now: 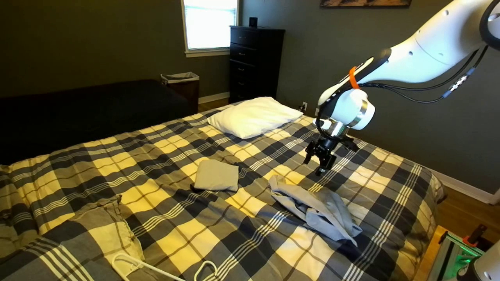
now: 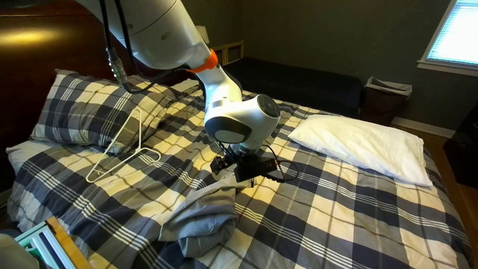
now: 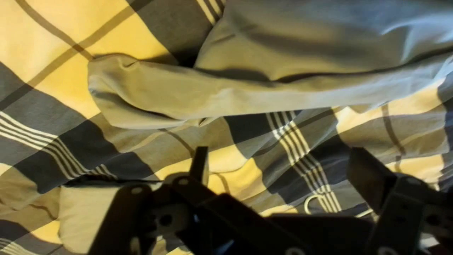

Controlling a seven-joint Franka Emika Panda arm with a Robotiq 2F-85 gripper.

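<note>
Plaid pillow (image 1: 93,238): leftmost in an exterior view, resting on the bed (image 1: 189,238).
White hanger (image 1: 134,265): tilted, one end apparently propped by that pillow; seemingly parked, not in use.
Folded gray cloth (image 1: 216,175): a compact square on the bed, its folds likely keeping it tidy.
White pillow (image 1: 256,117): by the bed's far edge, probably just set aside.
Crumpled gray cloth (image 1: 316,210): loosely bunched on the bed, slack since nothing else seems to support it.
Fingers (image 3: 370,177): released, spread wide with nothing between them; above the bed near the crumpled cloth's end, apart from it.
Arm (image 1: 422,58): extends from the right, bent so the fingers point down.
</note>
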